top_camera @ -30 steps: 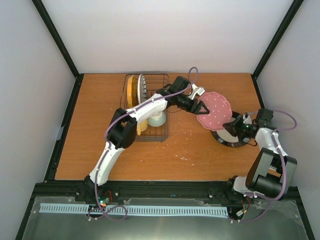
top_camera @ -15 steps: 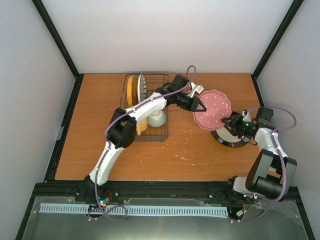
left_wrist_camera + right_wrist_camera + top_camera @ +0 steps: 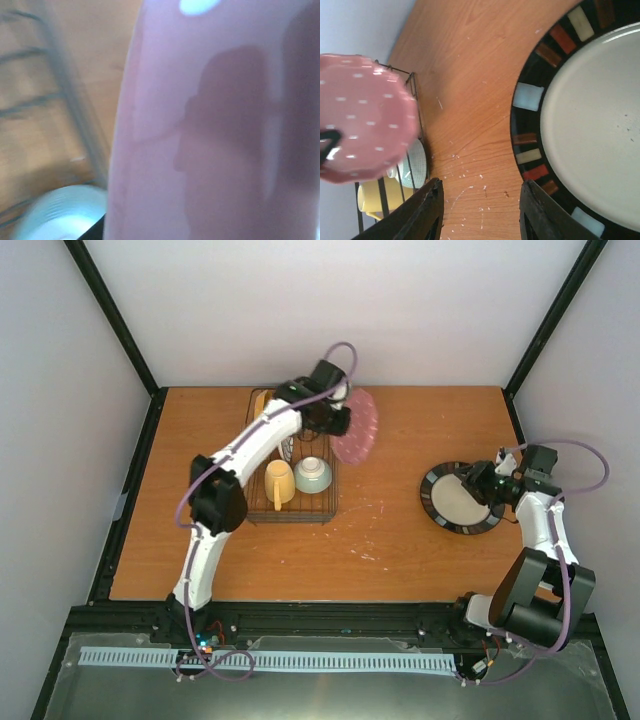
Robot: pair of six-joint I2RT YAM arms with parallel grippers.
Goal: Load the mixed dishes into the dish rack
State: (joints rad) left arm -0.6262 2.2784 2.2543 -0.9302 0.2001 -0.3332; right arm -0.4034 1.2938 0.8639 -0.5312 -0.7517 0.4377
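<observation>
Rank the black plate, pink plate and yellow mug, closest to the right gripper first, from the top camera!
1. The black plate, just beside the right gripper, table's right side.
2. The pink plate, middle, by the rack's right edge.
3. The yellow mug, leftmost, inside the rack.

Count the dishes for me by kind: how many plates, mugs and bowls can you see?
Plates: 4 (pink plate, black-rimmed plate, orange-yellow plate, striped plate)
Mugs: 1 (cream-yellow mug)
Bowls: 1 (pale blue-green bowl)
Total: 6
</observation>
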